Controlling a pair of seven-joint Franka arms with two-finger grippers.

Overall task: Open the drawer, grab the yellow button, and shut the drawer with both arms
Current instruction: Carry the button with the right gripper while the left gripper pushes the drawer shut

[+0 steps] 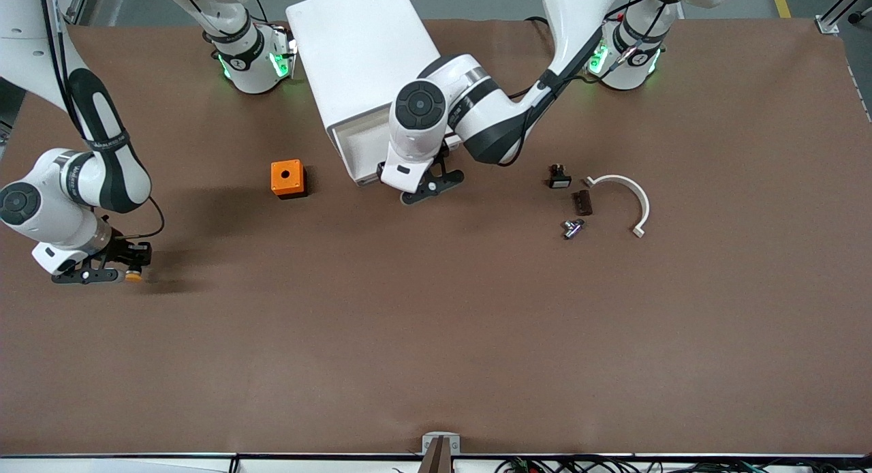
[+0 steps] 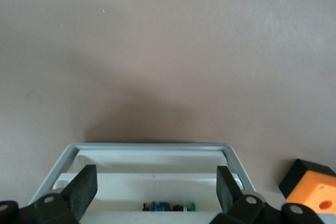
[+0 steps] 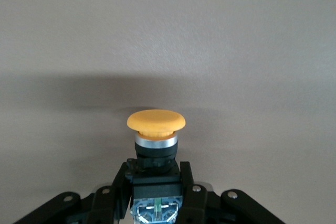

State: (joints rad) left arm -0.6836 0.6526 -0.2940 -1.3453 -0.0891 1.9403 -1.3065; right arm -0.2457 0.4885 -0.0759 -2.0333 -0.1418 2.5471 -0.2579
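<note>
The right gripper [image 1: 126,265] hangs low over bare brown table [image 1: 436,337] at the right arm's end, jaws clamped on the button [image 3: 156,129], its orange-yellow cap pointing outward. The left gripper [image 1: 436,180] sits at the open drawer [image 2: 152,182] of the white cabinet [image 1: 361,57], fingers [image 2: 84,187] spread wide around its front. An orange box [image 1: 287,178] stands at nine o'clock from the drawer. At three o'clock lie a small black part [image 1: 558,178], a brown block [image 1: 582,202], a metal fitting [image 1: 573,227] and a white curved clip [image 1: 630,200].
</note>
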